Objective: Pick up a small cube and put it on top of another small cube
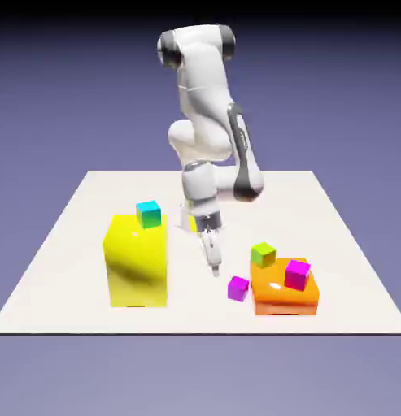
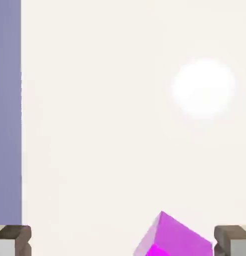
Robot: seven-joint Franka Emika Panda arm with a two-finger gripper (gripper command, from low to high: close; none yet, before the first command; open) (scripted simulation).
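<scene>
Wide open, the claw (image 2: 123,241) fills the foreground of my hand view, with the violet cube (image 1: 238,288) near it, ungripped, toward the exterior view's right. Farther out that way I see the orange block (image 1: 272,299); the yellow block (image 1: 138,272) stands left of the claw.

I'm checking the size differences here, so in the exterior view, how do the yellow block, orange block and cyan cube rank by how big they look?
1. Yellow block
2. Orange block
3. Cyan cube
</scene>
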